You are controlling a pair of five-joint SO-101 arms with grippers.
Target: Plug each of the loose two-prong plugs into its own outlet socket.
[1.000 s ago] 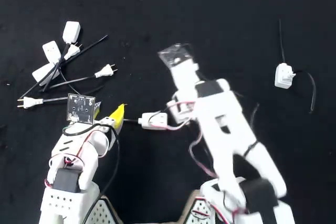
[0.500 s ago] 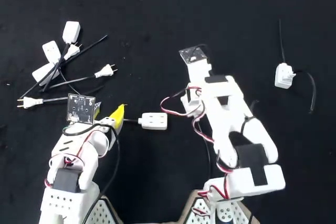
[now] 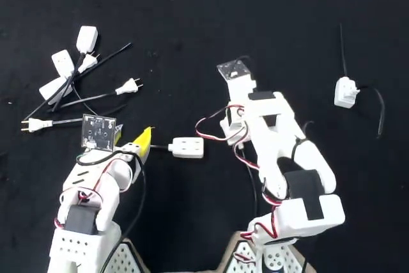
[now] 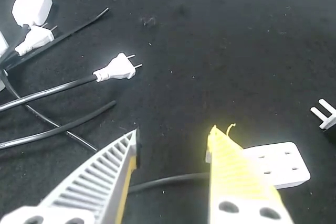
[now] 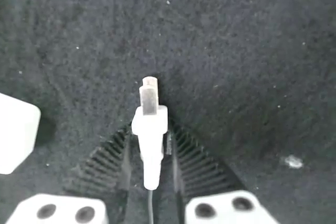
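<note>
My right gripper point(image 5: 150, 131) is shut on a white two-prong plug point(image 5: 149, 124), prongs pointing away over the black mat, with a white block's corner point(image 5: 14, 132) beside it. In the high view the right arm point(image 3: 271, 132) stands just right of a white outlet socket point(image 3: 189, 148) at table centre. That socket point(image 4: 277, 163) has a black cord point(image 4: 165, 181) running into it. My left gripper point(image 4: 170, 148) is open, its fingers above that cord, which runs across the gap, and its yellow finger point(image 3: 142, 140) sits left of the socket. The held plug's prongs point(image 4: 323, 115) show at the left wrist view's edge.
At the far left lie three loose white plugs point(image 3: 130, 85) point(image 3: 36, 124) point(image 3: 87, 62) on black cords, tangled among three white sockets point(image 3: 87, 38) point(image 3: 62, 62) point(image 3: 51, 89). Another socket point(image 3: 346, 92) with a cord attached lies at the right.
The right arm has drawn back to the right, away from the centre socket it was over a second ago. The left arm has not moved.
</note>
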